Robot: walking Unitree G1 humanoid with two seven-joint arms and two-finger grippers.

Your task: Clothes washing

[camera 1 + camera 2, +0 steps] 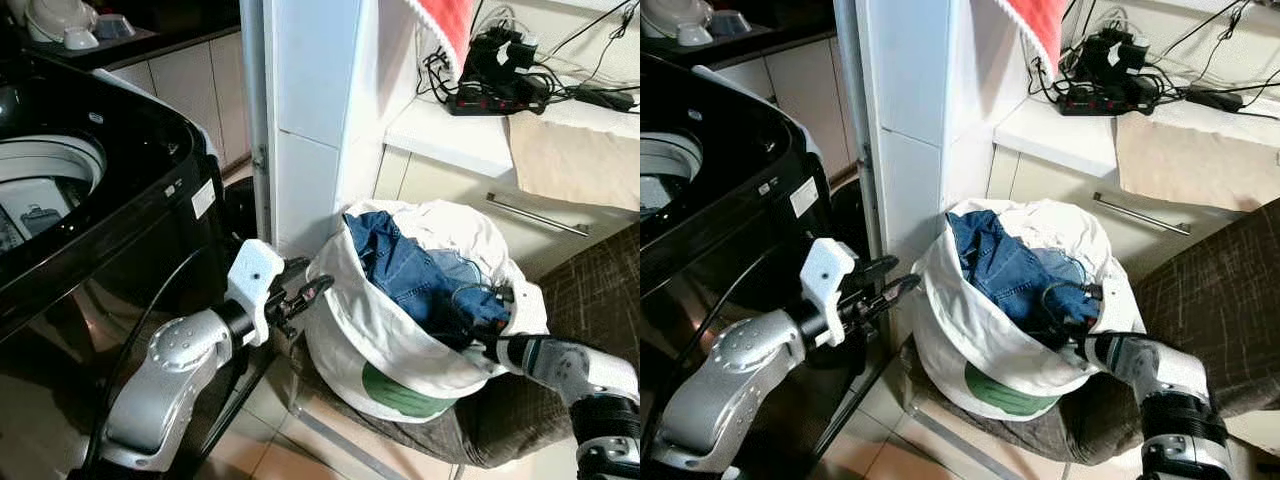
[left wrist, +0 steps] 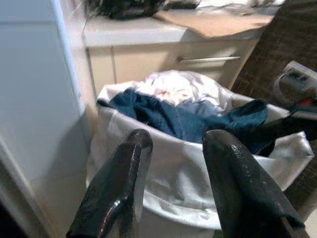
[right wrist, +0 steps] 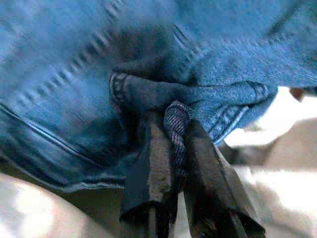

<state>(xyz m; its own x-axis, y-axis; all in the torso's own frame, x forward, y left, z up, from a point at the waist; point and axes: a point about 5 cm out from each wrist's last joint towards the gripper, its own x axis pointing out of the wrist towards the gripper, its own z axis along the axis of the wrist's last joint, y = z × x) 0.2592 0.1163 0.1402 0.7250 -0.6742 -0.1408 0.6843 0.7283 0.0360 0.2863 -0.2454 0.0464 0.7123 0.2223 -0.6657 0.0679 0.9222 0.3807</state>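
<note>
A white laundry bag point(image 1: 370, 350) stands on a brown cushion, holding blue jeans point(image 1: 410, 270) and white cloth point(image 1: 455, 225). My right gripper point(image 1: 478, 325) reaches over the bag's right rim and is shut on a fold of the jeans point(image 3: 176, 121), pinched between its black fingers point(image 3: 151, 163). My left gripper point(image 1: 305, 293) hovers open just outside the bag's left wall, its fingers point(image 2: 119, 183) apart with nothing between them. The black top-loading washing machine point(image 1: 100, 200) stands at the left with its drum point(image 1: 45, 185) open.
A white cabinet column point(image 1: 310, 110) rises behind the bag. A counter point(image 1: 450, 135) with a power strip and cables point(image 1: 495, 85) and a beige cloth point(image 1: 575, 160) lies at the back right. A brown cushioned seat point(image 1: 580, 290) lies under and right of the bag. Tiled floor point(image 1: 290, 455) below.
</note>
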